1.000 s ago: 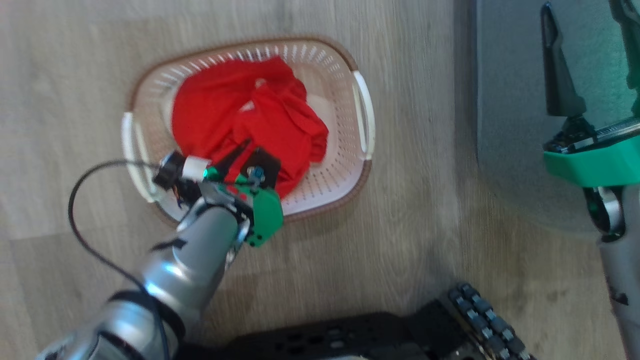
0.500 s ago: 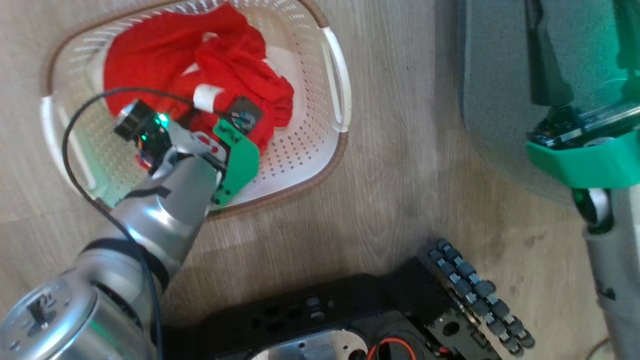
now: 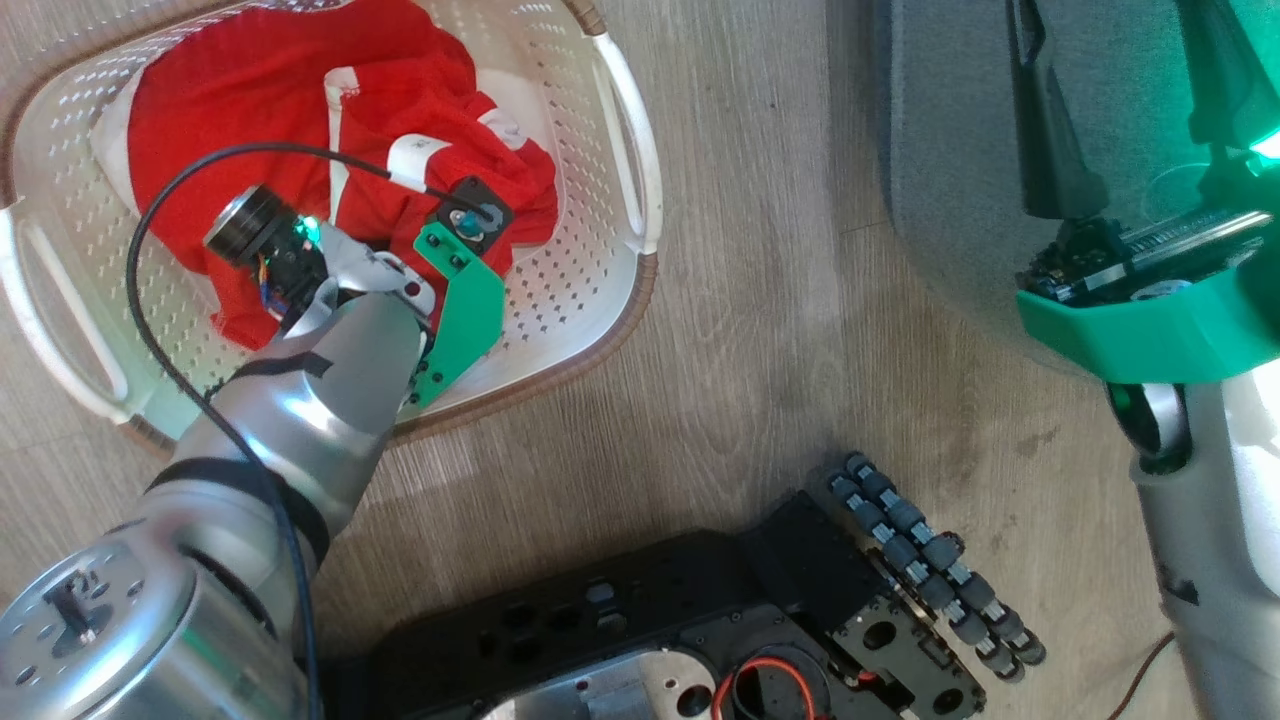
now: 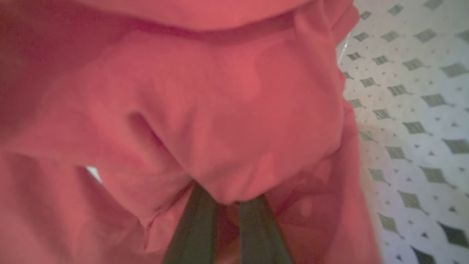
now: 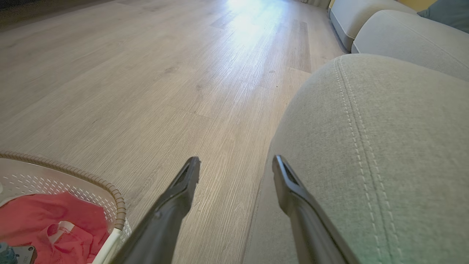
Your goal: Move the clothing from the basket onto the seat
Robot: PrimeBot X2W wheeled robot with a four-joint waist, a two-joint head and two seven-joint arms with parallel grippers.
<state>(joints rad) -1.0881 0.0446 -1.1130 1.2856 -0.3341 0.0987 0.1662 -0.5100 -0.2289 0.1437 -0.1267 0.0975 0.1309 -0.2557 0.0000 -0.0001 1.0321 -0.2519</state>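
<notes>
The red clothing point(image 3: 250, 120) lies bunched in the cream basket point(image 3: 622, 150) on the floor, white trim showing on top. My left gripper point(image 4: 227, 200) is pushed down into the pile. In the left wrist view its two dark fingers point(image 4: 196, 223) stand close together with a fold of red clothing point(image 4: 234, 110) pinched between them, the tips hidden under fabric. My right gripper point(image 5: 236, 165) is open and empty, held above the rounded corner of the grey seat point(image 5: 384, 146), which also shows at the upper right of the head view point(image 3: 950, 150).
Wooden floor point(image 3: 780, 350) separates the basket from the seat. My black base point(image 3: 700, 620) with its roller wheel point(image 3: 930, 560) sits at the bottom. A black cable point(image 3: 150, 300) loops over the basket beside my left forearm point(image 3: 330, 350). More sofa cushions point(image 5: 403, 36) lie beyond.
The head camera has bent down toward the basket, shifting the whole picture. My left gripper has sunk from the basket's near side deeper into the red pile, fingers now covered. The right gripper stays open.
</notes>
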